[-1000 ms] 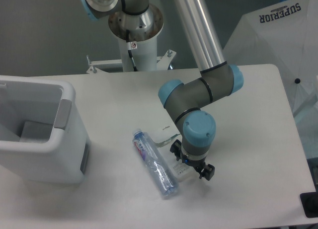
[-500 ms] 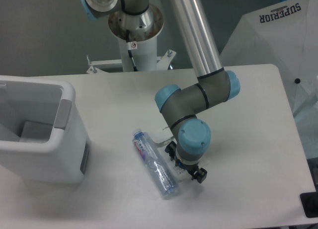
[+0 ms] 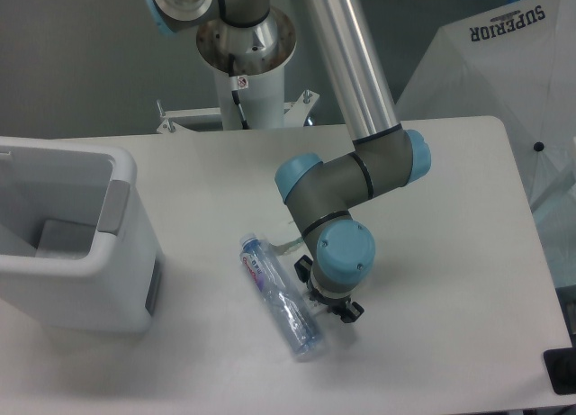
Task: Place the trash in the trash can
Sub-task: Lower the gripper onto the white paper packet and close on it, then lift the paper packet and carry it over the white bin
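At the left edge of the frame the large white boxy plastic trash can (image 3: 67, 244) sits on the white tabletop (image 3: 450, 280). Lower centre, the clear plastic bottle with a blue-and-red label (image 3: 280, 295) lies flat. Just right, the pincer (image 3: 322, 303) hangs low beside it, its opening hidden, so I cannot tell.

— What sort of place is shown?
— A robotics lab: an industrial arm (image 3: 346, 91) is mounted on a white pedestal (image 3: 247, 82) at the far edge of a plain white table (image 3: 468, 253), backed by a bare grey wall (image 3: 81, 55).
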`<state>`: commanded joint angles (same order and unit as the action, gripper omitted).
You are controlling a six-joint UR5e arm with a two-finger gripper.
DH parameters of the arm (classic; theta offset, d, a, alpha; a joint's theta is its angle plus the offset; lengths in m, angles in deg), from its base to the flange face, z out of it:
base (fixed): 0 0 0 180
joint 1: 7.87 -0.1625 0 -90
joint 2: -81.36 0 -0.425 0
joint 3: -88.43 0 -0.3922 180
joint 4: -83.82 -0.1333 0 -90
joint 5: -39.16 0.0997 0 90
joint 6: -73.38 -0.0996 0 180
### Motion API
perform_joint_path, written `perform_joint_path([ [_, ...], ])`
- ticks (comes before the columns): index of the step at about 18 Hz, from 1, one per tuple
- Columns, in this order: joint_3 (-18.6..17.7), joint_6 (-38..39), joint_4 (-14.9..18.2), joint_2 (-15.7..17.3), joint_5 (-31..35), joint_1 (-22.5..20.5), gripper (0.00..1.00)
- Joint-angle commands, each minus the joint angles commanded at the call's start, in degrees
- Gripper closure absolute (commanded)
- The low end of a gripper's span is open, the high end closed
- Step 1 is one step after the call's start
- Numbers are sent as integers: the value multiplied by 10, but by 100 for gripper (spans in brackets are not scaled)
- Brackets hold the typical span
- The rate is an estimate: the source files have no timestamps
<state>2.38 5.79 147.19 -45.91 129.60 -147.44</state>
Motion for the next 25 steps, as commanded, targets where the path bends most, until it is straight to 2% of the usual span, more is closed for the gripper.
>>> perform_joint_path([
  [1,-1,4,0,6,0,0,100],
  [7,2,2,22,34,-2,-11,100],
  [11,11,0,34,69,-19,-25,100],
  [14,33,4,41,75,-56,-38,100],
  [17,54,4,45,100,-73,-43,100],
  [20,89,5,74,117,-105,-53,100],
  [24,120,26,91,152,-160,-61,100],
  [25,123,39,91,178,-203,-63,100],
])
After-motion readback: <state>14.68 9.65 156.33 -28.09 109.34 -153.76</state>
